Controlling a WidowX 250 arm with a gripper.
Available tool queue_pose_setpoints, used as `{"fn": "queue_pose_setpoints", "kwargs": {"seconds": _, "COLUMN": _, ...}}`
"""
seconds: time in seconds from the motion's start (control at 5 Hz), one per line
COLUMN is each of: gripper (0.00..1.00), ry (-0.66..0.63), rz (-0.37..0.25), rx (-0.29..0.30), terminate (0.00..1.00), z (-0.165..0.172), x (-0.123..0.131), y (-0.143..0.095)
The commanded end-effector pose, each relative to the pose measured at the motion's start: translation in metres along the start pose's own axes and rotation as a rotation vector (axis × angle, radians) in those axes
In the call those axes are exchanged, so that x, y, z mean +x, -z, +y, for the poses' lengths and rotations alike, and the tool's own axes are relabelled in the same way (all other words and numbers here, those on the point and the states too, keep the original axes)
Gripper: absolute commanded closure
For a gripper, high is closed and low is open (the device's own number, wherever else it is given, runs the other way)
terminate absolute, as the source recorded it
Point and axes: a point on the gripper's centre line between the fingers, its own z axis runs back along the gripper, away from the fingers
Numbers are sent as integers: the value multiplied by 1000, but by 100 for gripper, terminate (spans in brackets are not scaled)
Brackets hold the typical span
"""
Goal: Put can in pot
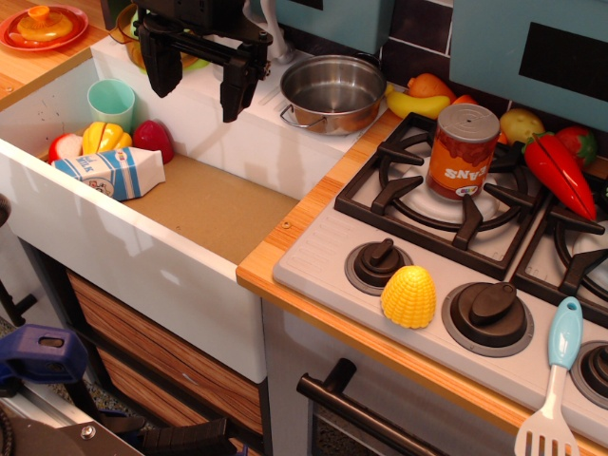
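Note:
The can (463,150), with a silver ridged top and an orange-red label with white letters, stands upright on the left stove grate (432,204). The shiny steel pot (333,92) sits empty on the counter behind the sink, left of the can. My black gripper (198,84) hangs open and empty above the back of the sink, left of the pot and far from the can.
The sink (190,204) holds a milk carton (111,173), a teal cup (112,101) and toy fruit. A yellow corn piece (409,296) and a blue spatula (556,380) lie on the stove front. Toy vegetables (556,166) crowd the stove's back right.

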Motion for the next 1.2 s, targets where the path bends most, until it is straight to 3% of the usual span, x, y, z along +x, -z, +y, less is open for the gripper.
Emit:
{"fn": "queue_pose_setpoints", "kwargs": {"seconds": 0.0, "gripper": 0, "ry": 0, "rz": 0, "rx": 0, "terminate": 0, "z": 0, "x": 0, "y": 0}}
{"fn": "queue_pose_setpoints", "kwargs": {"seconds": 0.2, "gripper": 0, "ry": 31, "rz": -34, "rx": -14, "terminate": 0, "z": -22, "x": 10, "y": -26}}
{"fn": "queue_pose_setpoints", "kwargs": {"seconds": 0.4, "gripper": 0, "ry": 40, "rz": -122, "rx": 2, "terminate": 0, "z": -50, "x": 21, "y": -49}}
{"fn": "queue_pose_setpoints", "kwargs": {"seconds": 0.6, "gripper": 0, "ry": 58, "rz": -173, "rx": 26, "terminate": 0, "z": -81, "x": 36, "y": -77}}
{"fn": "queue_pose_setpoints", "kwargs": {"seconds": 0.8, "gripper": 0, "ry": 65, "rz": -281, "rx": 80, "terminate": 0, "z": -111, "x": 52, "y": -93}}
{"fn": "queue_pose_setpoints", "kwargs": {"seconds": 1.0, "gripper": 0, "ry": 61, "rz": -273, "rx": 32, "terminate": 0, "z": -126, "x": 50, "y": -96}}
